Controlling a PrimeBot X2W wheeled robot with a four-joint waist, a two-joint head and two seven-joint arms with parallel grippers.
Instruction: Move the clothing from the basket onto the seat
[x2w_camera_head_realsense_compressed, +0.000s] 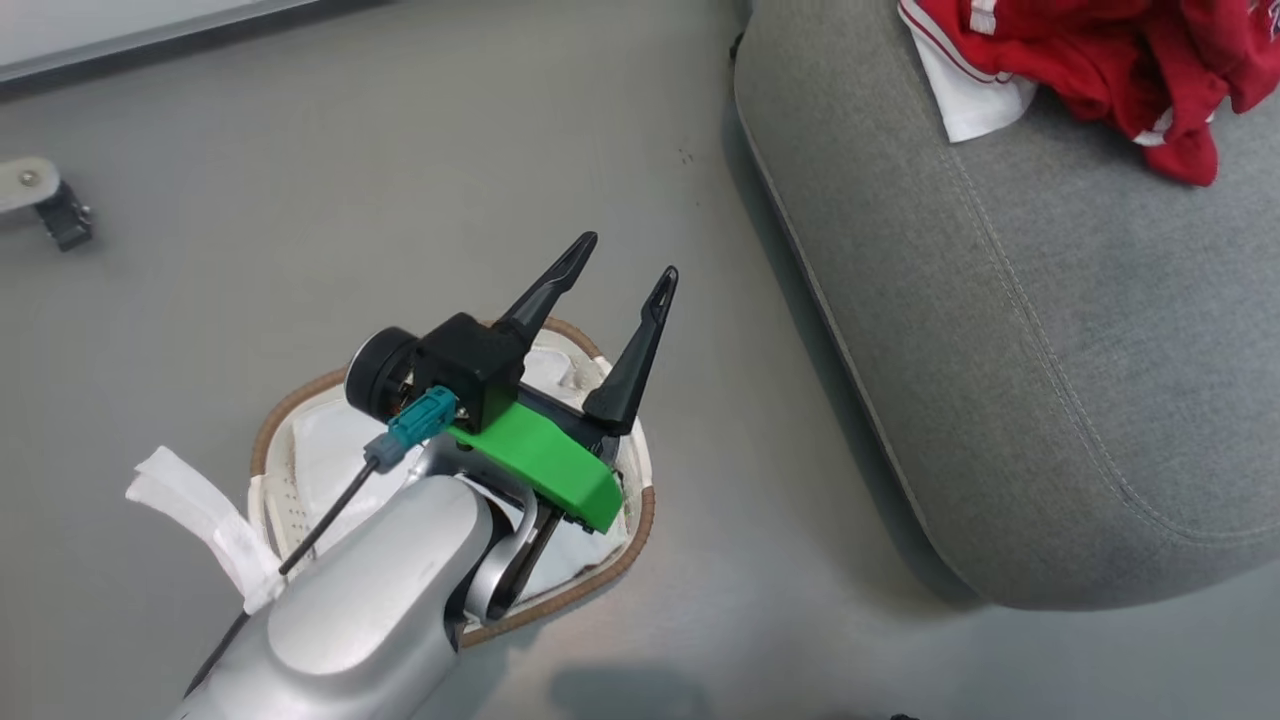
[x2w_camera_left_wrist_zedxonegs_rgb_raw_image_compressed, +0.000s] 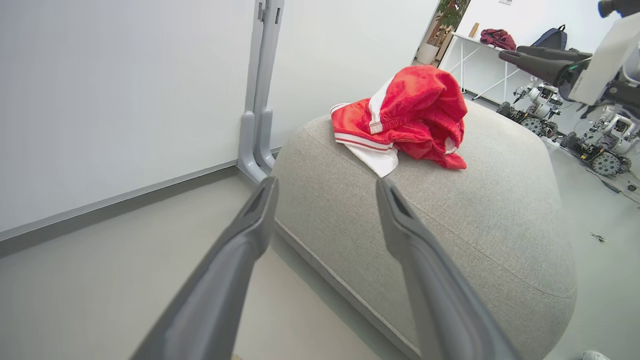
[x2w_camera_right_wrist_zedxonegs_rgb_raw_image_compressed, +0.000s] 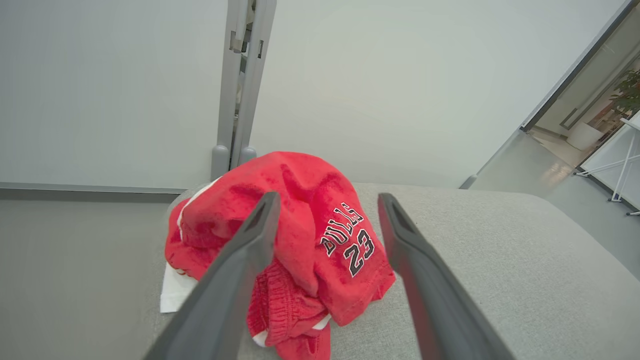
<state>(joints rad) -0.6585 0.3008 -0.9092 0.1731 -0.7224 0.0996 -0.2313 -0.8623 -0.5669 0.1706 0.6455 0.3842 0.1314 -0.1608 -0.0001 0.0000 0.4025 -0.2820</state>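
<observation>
The red clothing (x2w_camera_head_realsense_compressed: 1110, 50) lies crumpled on the far end of the grey seat (x2w_camera_head_realsense_compressed: 1050, 330); its white stripes show in the left wrist view (x2w_camera_left_wrist_zedxonegs_rgb_raw_image_compressed: 410, 115), and black lettering in the right wrist view (x2w_camera_right_wrist_zedxonegs_rgb_raw_image_compressed: 310, 220). My right gripper (x2w_camera_right_wrist_zedxonegs_rgb_raw_image_compressed: 327, 197) hovers open short of it, holding nothing, and also appears in the left wrist view (x2w_camera_left_wrist_zedxonegs_rgb_raw_image_compressed: 510, 52). On the floor left of the seat stands the cream basket (x2w_camera_head_realsense_compressed: 300, 400) with its brown rim and white liner. My left gripper (x2w_camera_head_realsense_compressed: 630, 258) hangs open and empty above the basket, fingers (x2w_camera_left_wrist_zedxonegs_rgb_raw_image_compressed: 260, 210) pointing toward the seat (x2w_camera_left_wrist_zedxonegs_rgb_raw_image_compressed: 450, 215).
A white tag hangs from my left arm's cable. A caster foot (x2w_camera_head_realsense_compressed: 50, 200) sits on the grey floor at far left. A white wall with a grey post (x2w_camera_left_wrist_zedxonegs_rgb_raw_image_compressed: 257, 125) stands behind the seat. Other robots (x2w_camera_left_wrist_zedxonegs_rgb_raw_image_compressed: 600, 145) and a white table stand further back.
</observation>
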